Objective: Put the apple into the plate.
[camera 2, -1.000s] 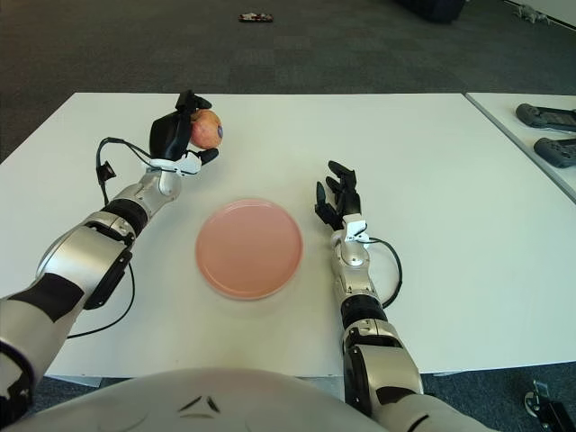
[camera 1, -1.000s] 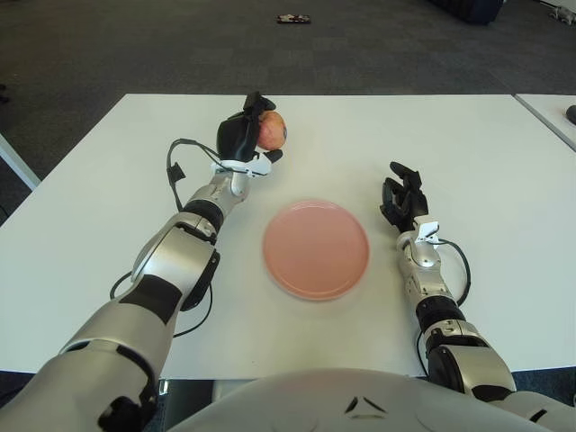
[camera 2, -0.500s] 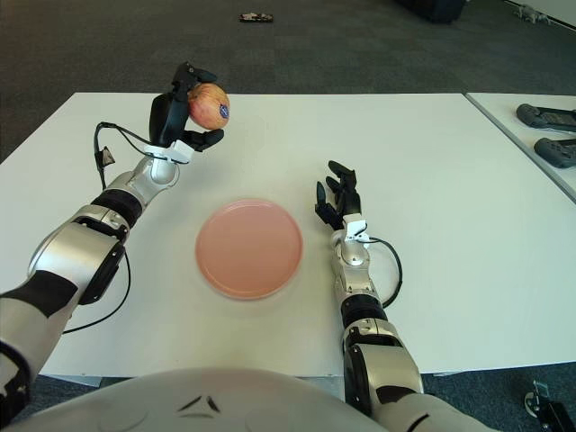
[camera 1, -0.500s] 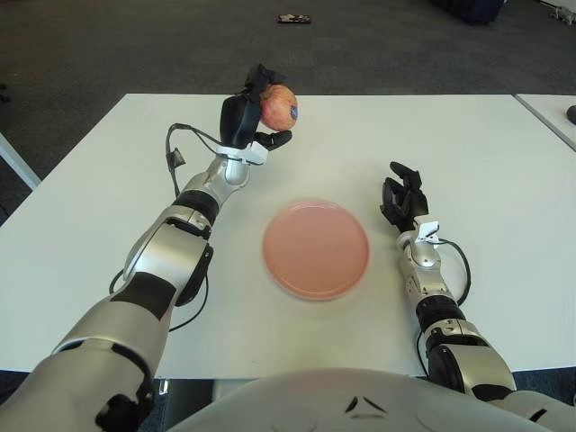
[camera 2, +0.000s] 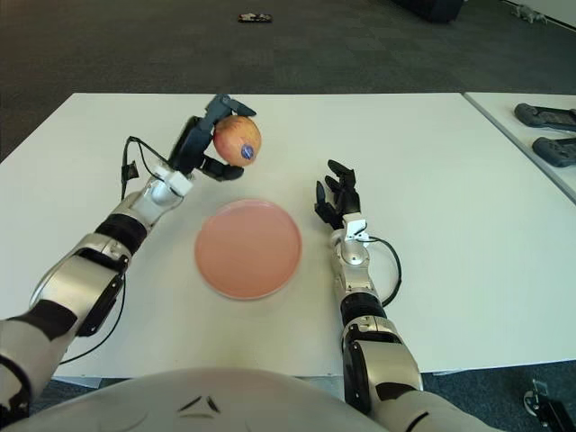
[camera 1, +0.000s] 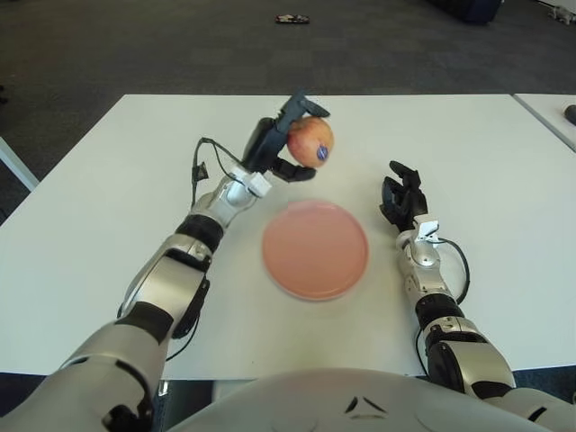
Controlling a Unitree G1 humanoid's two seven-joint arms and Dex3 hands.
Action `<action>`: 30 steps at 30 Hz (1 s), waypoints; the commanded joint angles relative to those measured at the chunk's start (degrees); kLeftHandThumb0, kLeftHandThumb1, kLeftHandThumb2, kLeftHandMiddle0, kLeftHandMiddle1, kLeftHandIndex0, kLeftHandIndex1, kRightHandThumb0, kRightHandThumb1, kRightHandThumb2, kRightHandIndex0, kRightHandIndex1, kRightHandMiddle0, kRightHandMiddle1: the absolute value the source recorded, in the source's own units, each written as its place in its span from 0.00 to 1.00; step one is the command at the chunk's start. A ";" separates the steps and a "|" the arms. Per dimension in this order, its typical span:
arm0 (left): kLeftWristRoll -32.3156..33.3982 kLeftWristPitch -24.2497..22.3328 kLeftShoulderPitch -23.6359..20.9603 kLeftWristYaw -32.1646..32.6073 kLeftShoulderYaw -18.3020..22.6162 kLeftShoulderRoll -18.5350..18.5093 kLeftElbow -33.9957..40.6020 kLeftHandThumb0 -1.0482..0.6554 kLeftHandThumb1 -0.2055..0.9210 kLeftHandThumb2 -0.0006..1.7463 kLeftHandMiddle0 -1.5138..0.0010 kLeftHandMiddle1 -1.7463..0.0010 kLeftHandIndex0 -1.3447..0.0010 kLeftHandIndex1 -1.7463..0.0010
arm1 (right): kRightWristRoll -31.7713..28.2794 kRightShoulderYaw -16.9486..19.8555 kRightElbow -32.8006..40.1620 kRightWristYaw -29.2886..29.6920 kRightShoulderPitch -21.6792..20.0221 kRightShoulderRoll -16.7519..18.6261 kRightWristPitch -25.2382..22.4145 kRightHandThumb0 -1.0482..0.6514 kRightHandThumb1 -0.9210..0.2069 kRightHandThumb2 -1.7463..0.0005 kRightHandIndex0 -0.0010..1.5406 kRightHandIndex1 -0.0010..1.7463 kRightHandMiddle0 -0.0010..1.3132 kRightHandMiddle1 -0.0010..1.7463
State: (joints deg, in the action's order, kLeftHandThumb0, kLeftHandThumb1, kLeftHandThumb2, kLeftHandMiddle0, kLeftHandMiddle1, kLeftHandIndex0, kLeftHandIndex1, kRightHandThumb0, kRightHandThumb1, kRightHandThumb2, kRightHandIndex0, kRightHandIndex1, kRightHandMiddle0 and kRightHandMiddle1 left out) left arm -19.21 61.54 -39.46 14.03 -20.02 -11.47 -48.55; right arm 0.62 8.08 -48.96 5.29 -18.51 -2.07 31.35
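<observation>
My left hand (camera 1: 286,144) is shut on a red-yellow apple (camera 1: 311,141) with a small dark sticker, and holds it in the air above the table, just beyond the far left rim of the plate. The pink round plate (camera 1: 316,249) lies on the white table in front of me, with nothing on it. My right hand (camera 1: 402,200) rests on the table to the right of the plate, fingers spread and empty.
The white table (camera 1: 108,180) stretches wide on both sides. A second table with dark controllers (camera 2: 547,115) stands at the far right. A small dark object (camera 1: 293,18) lies on the floor beyond the table.
My left hand has carried the apple right and toward me, from over the far left of the table to just beside the plate's far rim. The right hand has not moved.
</observation>
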 commanded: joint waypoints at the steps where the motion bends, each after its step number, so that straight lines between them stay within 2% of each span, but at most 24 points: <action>1: 9.49 -0.07 2.71 -11.60 -2.07 0.03 5.80 0.31 0.36 0.84 0.15 0.00 0.47 0.00 | -0.94 0.50 -3.93 -0.34 3.37 0.06 -2.82 0.24 0.00 0.64 0.08 0.35 0.00 0.42; 3: 15.28 -1.54 4.88 -18.59 -4.08 -0.46 9.40 0.31 0.36 0.84 0.16 0.00 0.47 0.00 | -0.89 0.53 -4.03 -0.28 3.33 0.05 -2.79 0.24 0.00 0.64 0.08 0.35 0.00 0.42; 10: 25.16 -7.83 9.40 -34.38 -6.37 -3.49 19.14 0.31 0.37 0.83 0.19 0.00 0.48 0.00 | -0.75 0.57 -4.45 -0.12 3.10 -0.16 -2.60 0.24 0.00 0.64 0.08 0.35 0.00 0.42; 13: 23.79 -8.94 10.76 -38.15 -6.30 -5.21 22.27 0.31 0.38 0.82 0.20 0.00 0.48 0.00 | -0.51 0.51 -4.38 0.38 3.01 -0.20 -2.85 0.24 0.00 0.65 0.09 0.35 0.00 0.43; 17: 22.22 -9.86 11.80 -41.47 -5.58 -5.55 24.02 0.31 0.38 0.82 0.21 0.00 0.49 0.00 | -0.41 0.51 -4.35 0.73 2.98 -0.31 -3.07 0.24 0.00 0.64 0.09 0.36 0.00 0.45; 23: 20.83 -12.46 11.77 -47.72 -6.18 -7.50 26.16 0.32 0.39 0.81 0.21 0.00 0.49 0.00 | -0.15 0.38 -4.16 1.51 2.96 -0.26 -3.44 0.25 0.00 0.65 0.10 0.38 0.00 0.47; 30: 15.34 -14.37 11.95 -49.82 -5.35 -9.30 29.60 0.32 0.40 0.80 0.22 0.00 0.50 0.00 | -0.32 0.25 -3.79 1.37 3.11 -0.31 -3.98 0.26 0.00 0.66 0.10 0.38 0.00 0.47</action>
State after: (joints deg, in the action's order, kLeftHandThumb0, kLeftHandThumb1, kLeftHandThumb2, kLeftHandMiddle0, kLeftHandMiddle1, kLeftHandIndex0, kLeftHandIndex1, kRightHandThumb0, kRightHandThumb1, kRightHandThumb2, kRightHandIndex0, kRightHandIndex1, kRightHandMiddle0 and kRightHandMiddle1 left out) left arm -2.03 47.62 -27.16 -35.09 -26.28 -19.93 -20.81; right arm 0.74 8.16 -50.28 6.57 -18.83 -2.54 30.95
